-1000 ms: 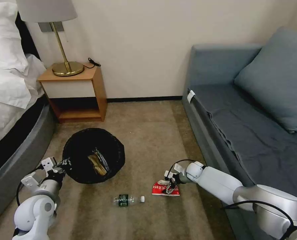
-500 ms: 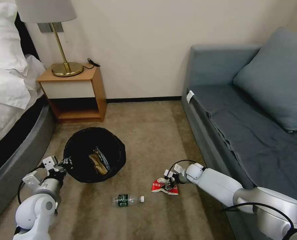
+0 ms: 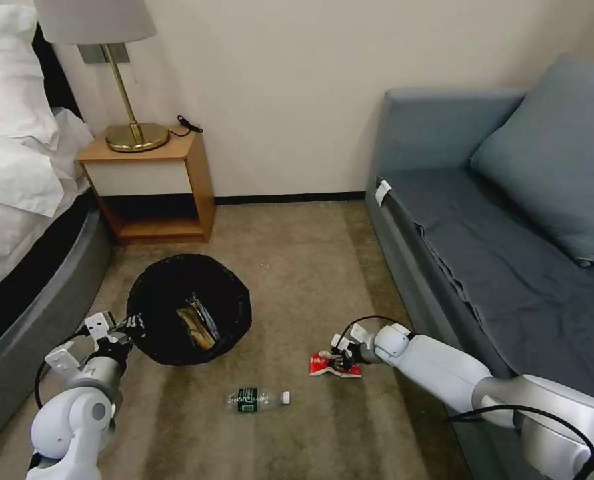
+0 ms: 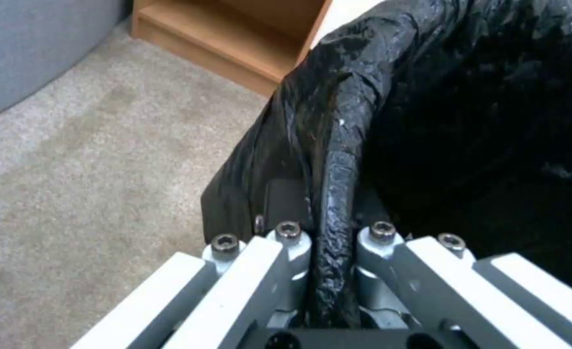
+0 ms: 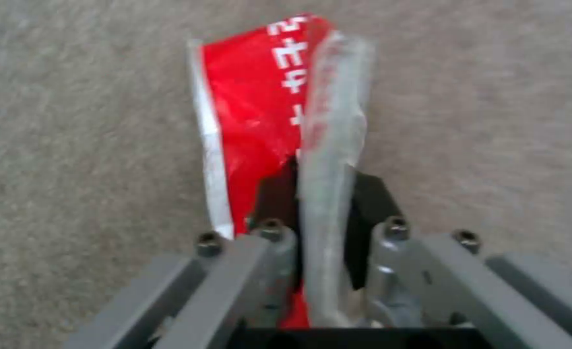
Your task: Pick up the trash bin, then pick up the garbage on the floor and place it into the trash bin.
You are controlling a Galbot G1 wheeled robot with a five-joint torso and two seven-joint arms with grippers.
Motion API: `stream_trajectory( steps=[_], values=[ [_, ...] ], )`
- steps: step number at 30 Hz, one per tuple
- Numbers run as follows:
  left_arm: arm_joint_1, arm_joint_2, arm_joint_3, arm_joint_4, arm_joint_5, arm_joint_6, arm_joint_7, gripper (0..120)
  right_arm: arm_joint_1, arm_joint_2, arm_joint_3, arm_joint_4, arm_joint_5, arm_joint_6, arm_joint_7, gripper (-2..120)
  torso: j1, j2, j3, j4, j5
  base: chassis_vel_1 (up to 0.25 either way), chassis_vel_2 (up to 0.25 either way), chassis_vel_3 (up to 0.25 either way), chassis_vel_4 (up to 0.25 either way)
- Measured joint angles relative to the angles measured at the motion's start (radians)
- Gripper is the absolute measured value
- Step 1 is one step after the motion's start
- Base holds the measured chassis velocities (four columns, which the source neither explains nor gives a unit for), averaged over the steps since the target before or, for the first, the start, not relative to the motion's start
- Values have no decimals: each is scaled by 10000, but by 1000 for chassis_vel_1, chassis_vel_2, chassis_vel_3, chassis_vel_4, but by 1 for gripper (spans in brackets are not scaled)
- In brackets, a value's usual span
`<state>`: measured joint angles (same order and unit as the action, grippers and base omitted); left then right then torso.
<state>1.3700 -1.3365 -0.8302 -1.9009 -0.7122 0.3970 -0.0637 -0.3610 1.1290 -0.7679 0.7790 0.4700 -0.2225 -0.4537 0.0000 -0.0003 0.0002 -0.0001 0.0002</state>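
Observation:
The trash bin (image 3: 189, 308), lined with a black bag, is held at its near left rim (image 4: 338, 160) by my left gripper (image 3: 131, 326), which is shut on the bag-covered edge. Brown and yellow-brown garbage (image 3: 195, 325) lies inside it. My right gripper (image 3: 340, 360) is shut on the red-and-white snack packet (image 3: 331, 365), pinching its crumpled edge (image 5: 328, 160) just above the carpet. A clear bottle with a green label (image 3: 257, 399) lies on the carpet in front of the bin.
A grey sofa (image 3: 497, 253) runs along the right, close to my right arm. A wooden nightstand (image 3: 151, 183) with a brass lamp (image 3: 127, 100) stands against the far wall. The bed (image 3: 23, 220) borders the left. Open carpet lies between bin and sofa.
My right gripper has closed on the red-and-white packet and drawn it slightly up and toward the sofa, crumpling it. The left gripper and bin have stayed put.

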Motion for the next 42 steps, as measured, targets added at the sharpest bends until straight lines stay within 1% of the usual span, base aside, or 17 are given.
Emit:
stream_trajectory(
  steps=[2,4,7,8,12,13,16,17,18,20,22,26,27,30,32,36,42],
  values=[
    [21,-1,3,0,30,1,-2,3,-18,-274,319,453,113,-115,273,1,0,0,0,2,-1,0,0,0,0],
    [26,0,5,1,43,1,-2,3,-47,-386,477,714,192,-192,405,0,0,0,0,0,-3,0,0,0,0],
    [42,14,39,16,65,1,-1,3,-103,-653,1006,1539,531,-478,812,0,0,0,-1,-1,-1,0,0,0,0],
    [42,14,39,16,65,1,-1,3,-103,-653,1006,1539,531,-478,812,0,0,0,-1,-1,-1,0,0,0,0],
    [107,82,99,106,38,10,12,3,-25,-1093,1756,3123,1368,-1081,1741,0,0,0,-1,0,-2,0,0,0,0],
    [107,82,99,106,38,10,12,3,-25,-1093,1756,3123,1368,-1081,1741,0,0,0,-1,0,-2,0,0,0,0],
    [144,163,161,159,-53,49,23,3,102,-1283,2213,4188,1832,-1224,2200,0,0,1,-2,0,-3,0,0,0,0],
    [144,163,161,159,-53,49,23,3,102,-1283,2213,4188,1832,-1224,2200,0,0,1,-2,0,-3,0,0,0,0],
    [151,193,210,186,-98,93,25,3,198,-1327,2471,4792,2106,-1288,2539,0,0,1,-1,2,-2,0,0,0,0],
    [156,233,299,194,-146,175,35,3,332,-1333,2866,5540,2462,-1378,2983,0,0,2,-2,1,-2,0,0,0,0],
    [156,250,331,194,-168,206,35,3,383,-1329,2965,5762,2591,-1378,3128,0,0,2,-2,1,-3,0,0,0,0],
    [119,374,471,192,-306,423,-21,3,564,-1216,3355,6874,3465,-1324,4011,0,0,2,-2,1,-2,0,0,0,0],
    [119,374,471,192,-306,423,-21,3,564,-1216,3355,6874,3465,-1324,4011,0,0,2,-2,1,-2,0,0,0,0],
    [123,492,545,58,-414,699,-111,3,674,-1052,3559,7899,4397,-1455,4702,0,0,2,-2,0,-2,0,0,0,0],
    [129,517,563,25,-436,771,-134,3,720,-1026,3574,8159,4586,-1458,4816,0,0,2,-2,2,-1,0,0,0,0],
    [126,547,712,-116,-586,1141,-400,3,854,-887,3463,9507,5405,-1275,5180,0,0,4,-3,1,-3,0,0,0,0],
    [70,504,820,-245,-728,1389,-634,3,829,-779,3001,10244,5605,-962,5230,0,0,4,-3,1,-3,0,0,0,0]
  ],
)
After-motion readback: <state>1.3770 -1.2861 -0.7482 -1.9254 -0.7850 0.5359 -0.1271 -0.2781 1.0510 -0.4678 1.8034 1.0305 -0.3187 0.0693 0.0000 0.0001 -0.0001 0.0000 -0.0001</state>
